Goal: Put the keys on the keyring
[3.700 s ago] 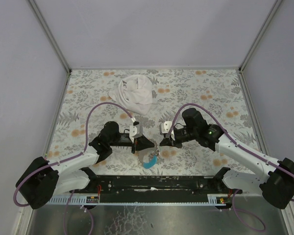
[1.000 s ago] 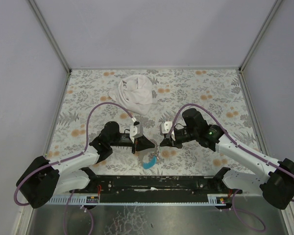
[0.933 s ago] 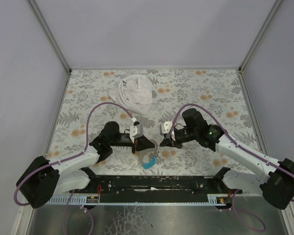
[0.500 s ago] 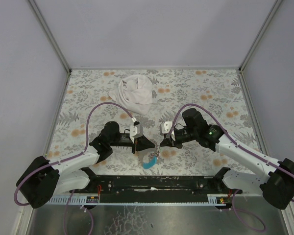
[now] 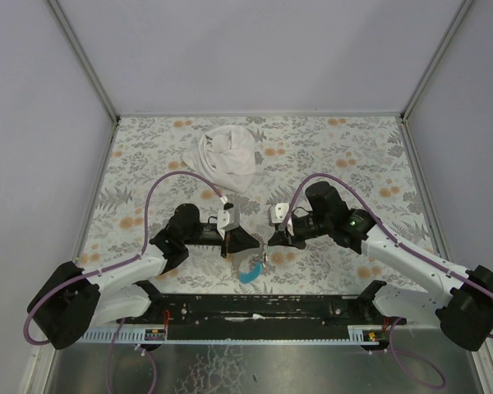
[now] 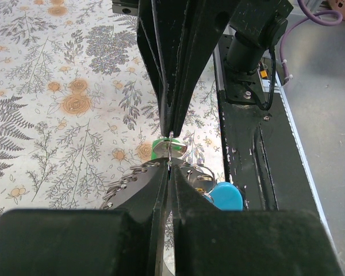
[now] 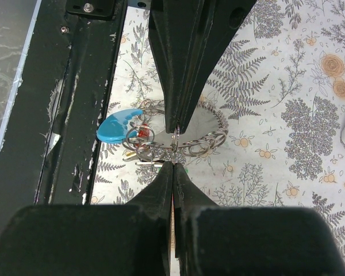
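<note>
End effectors pinched shut on keyring near counter's front edge

The 2 arms meet tip to tip over the near middle of the flowered counter point(image 5: 353, 156). The left end effector point(image 5: 255, 244) has its fingers closed with no gap. Its wrist view shows a thin loop of the keyring point(image 6: 170, 152) nipped at the tips. A green key point(image 6: 161, 146) sits just behind that loop. The right end effector point(image 5: 271, 240) is equally tight. Its own camera shows its tips pinching a thin ring of the same bunch. A red key point(image 7: 142, 133) and the light-blue piece point(image 7: 118, 126) sit just beside that pinch, on the side of the black base rail point(image 7: 75, 115). Whether the bunch touches the counter cannot be told. A white cloth point(image 5: 228, 158) lies well apart, toward the far side.
</note>
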Available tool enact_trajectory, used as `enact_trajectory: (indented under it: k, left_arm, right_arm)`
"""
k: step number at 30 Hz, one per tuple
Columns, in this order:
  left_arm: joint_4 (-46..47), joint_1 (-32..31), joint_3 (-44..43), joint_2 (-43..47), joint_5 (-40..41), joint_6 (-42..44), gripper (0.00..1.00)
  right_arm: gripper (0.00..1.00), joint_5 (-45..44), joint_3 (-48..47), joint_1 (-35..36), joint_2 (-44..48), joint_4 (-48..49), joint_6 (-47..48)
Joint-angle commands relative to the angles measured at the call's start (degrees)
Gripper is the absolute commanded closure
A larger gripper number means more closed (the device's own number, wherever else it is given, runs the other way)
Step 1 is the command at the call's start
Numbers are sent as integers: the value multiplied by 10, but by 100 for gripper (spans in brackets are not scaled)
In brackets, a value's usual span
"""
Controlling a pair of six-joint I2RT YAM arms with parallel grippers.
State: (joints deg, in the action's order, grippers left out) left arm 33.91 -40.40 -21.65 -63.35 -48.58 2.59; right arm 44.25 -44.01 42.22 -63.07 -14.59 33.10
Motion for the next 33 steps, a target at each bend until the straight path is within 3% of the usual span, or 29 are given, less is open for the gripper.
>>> enact_trajectory:
  k: [1, 19, 33]
  left_arm:
    - [54, 1, 7, 0, 9, -7, 100]
    - [60, -3, 7, -4, 18, -12, 100]
    - [9, -17, -15, -15, 40, 10, 100]
  right_arm:
    - [100, 30, -3, -3, -2, 30, -14]
    - [100, 39, 8, -2, -3, 81, -45]
    - [100, 36, -2, 2, -10, 95, -46]
